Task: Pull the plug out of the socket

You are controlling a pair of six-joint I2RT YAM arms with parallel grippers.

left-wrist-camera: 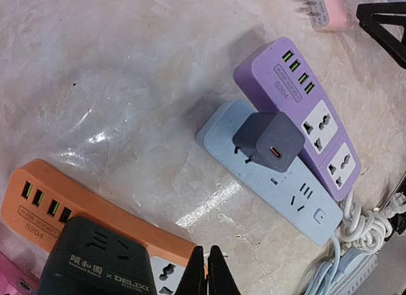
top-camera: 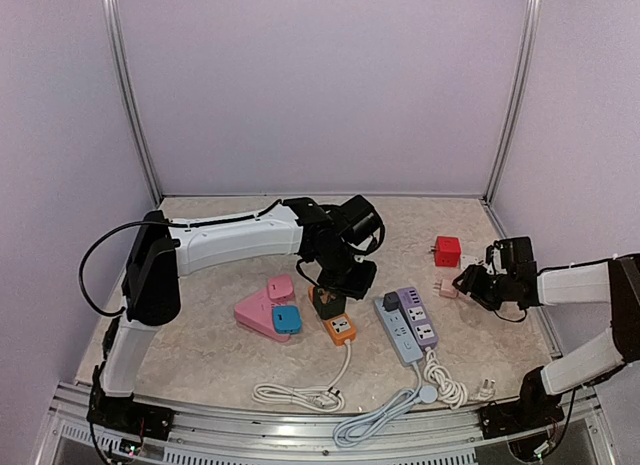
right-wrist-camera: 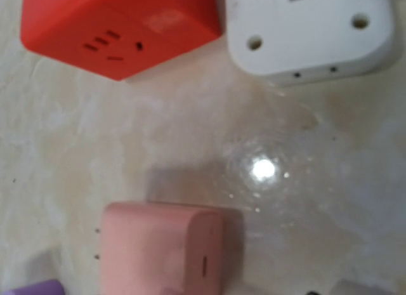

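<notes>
— Where is the plug?

— The pink plug (right-wrist-camera: 168, 247) lies on its side on the surface (left-wrist-camera: 114, 85), its prongs bare and in no socket. In the overhead view it sits between the red cube socket (right-wrist-camera: 120, 28) and the far end of the purple power strip (left-wrist-camera: 288, 85). A white adapter (right-wrist-camera: 311, 25) lies beside the red cube.

— And the right gripper?

— The right gripper (top-camera: 468, 282) hangs low, just beside the pink plug. Its wrist camera looks down at a slant on the plug, but the fingers barely enter that view. They are spread, but whether they touch the plug cannot be told.

— What about the other arm?

— The left arm reaches across to the middle of the surface. The left gripper (left-wrist-camera: 206, 273) is clenched, fingertips pressed together with nothing between them. It stands just beside the black adapter (left-wrist-camera: 101, 260), right over the orange power strip (left-wrist-camera: 82, 203).

— Is that adapter plugged in?

— Yes, it sits seated on top of the orange strip. A grey charger (left-wrist-camera: 269, 141) is likewise plugged into the blue power strip (left-wrist-camera: 298, 193), tilted a little. The blue strip lies alongside the purple one, the two touching along their long sides.
</notes>
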